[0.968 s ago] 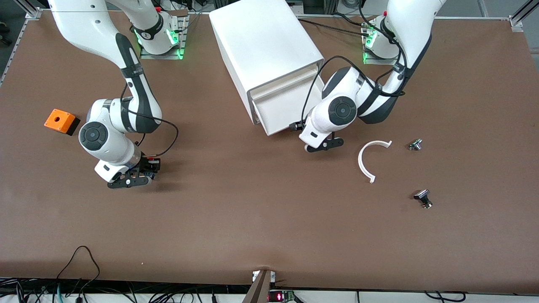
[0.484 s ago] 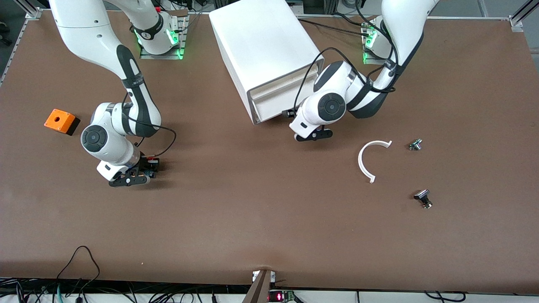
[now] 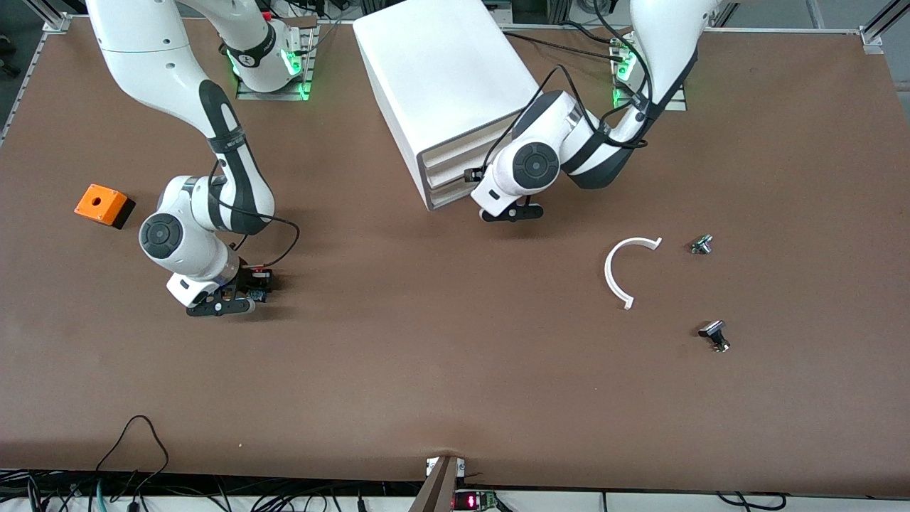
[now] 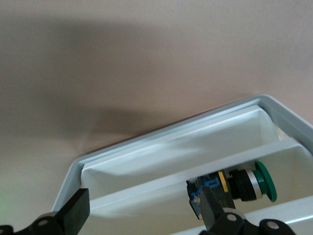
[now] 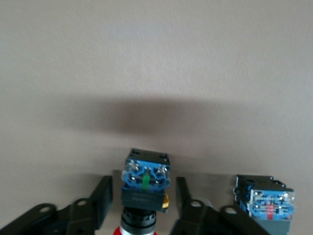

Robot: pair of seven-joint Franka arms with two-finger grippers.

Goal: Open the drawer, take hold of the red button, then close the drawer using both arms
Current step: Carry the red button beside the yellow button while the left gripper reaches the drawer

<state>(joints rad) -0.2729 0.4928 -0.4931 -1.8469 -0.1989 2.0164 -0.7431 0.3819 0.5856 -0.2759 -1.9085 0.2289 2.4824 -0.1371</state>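
Button (image 5: 145,188) set down on table (image 3: 455,370) between loosened right gripper (image 3: 222,304) fingers, left gripper (image 3: 508,213) spread wide nudging drawer (image 3: 449,165) shut.

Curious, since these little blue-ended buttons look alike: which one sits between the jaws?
The red-capped button with the green mark on its blue end, between the right gripper's jaws; the other button, marked red, lies outside them.
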